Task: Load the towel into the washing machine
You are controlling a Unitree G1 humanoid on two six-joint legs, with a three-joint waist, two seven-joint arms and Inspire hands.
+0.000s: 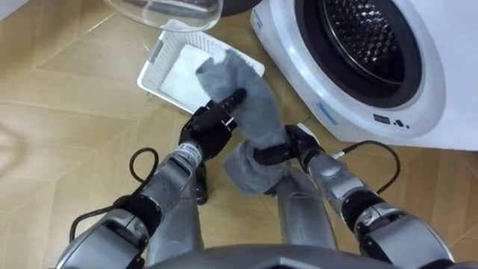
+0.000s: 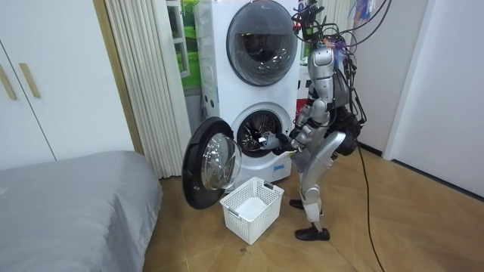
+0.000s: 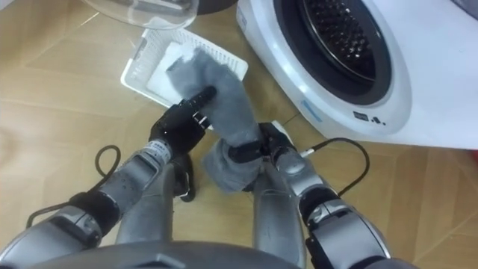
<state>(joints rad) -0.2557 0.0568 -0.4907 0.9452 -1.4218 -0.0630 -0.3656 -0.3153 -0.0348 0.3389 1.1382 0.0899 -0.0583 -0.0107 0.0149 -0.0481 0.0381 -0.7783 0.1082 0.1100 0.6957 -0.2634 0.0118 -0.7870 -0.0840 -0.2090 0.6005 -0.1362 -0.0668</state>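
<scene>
right hand [image 1: 299,143]: fingers curled round the lower bunch of the grey towel [image 1: 252,112] | left hand [image 1: 211,123]: fingers seemingly pinching its upper part | towel: held up off the floor, near the white basket [image 1: 158,71], before the washing machine [image 1: 448,90] whose door [image 2: 206,162] is open

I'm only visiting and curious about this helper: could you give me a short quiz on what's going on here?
1. True or false: the washing machine door stands open.
2. What holds the grey towel? A) nothing B) left hand and right hand C) the door
3. Fill in: the white basket stands on the ___.
Key: 1 true; 2 B; 3 floor.
</scene>
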